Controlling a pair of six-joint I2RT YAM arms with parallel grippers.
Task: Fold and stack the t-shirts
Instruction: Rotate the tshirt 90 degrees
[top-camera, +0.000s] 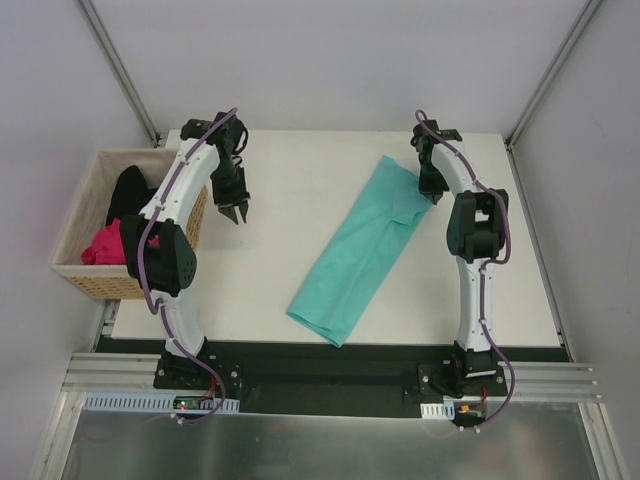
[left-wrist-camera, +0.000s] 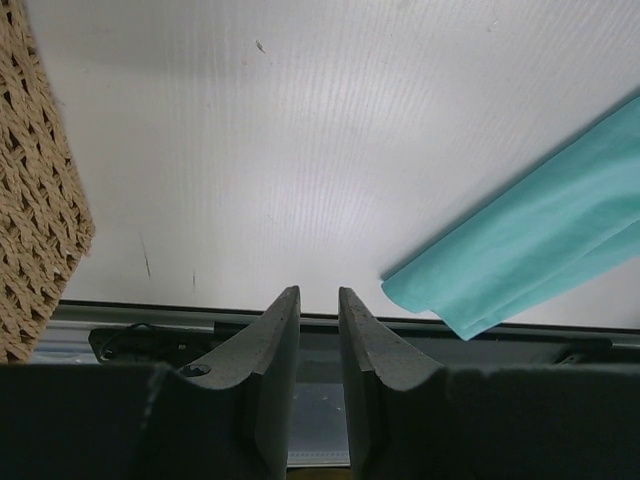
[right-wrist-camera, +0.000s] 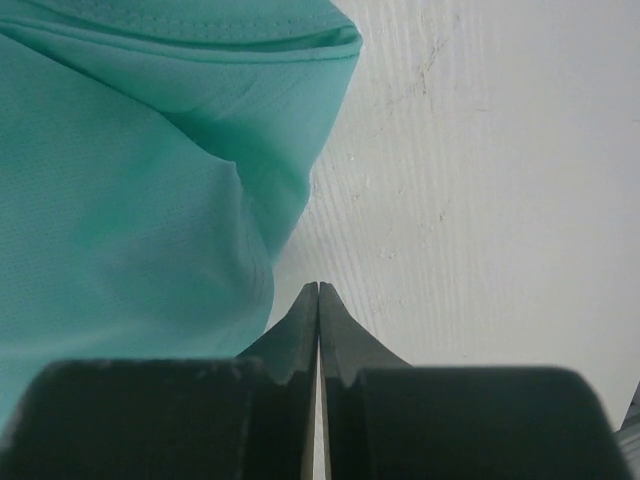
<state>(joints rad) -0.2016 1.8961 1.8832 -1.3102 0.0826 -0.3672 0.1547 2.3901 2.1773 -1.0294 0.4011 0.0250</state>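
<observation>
Top view: the soft teal cloth t-shirt (top-camera: 365, 250) lies mid-table, only folded into a long strip. A magenta shirt (top-camera: 103, 245) and a black shirt (top-camera: 128, 190) sit unfolded in the woven wicker basket (top-camera: 75, 270).
Left wrist: the left gripper (left-wrist-camera: 319, 292) is parted and empty.
Right wrist: the right gripper (right-wrist-camera: 318, 285) is clenched on nothing, just beside the teal cloth.

Left gripper (left-wrist-camera: 318, 292) ajar, right gripper (right-wrist-camera: 318, 286) closed
</observation>
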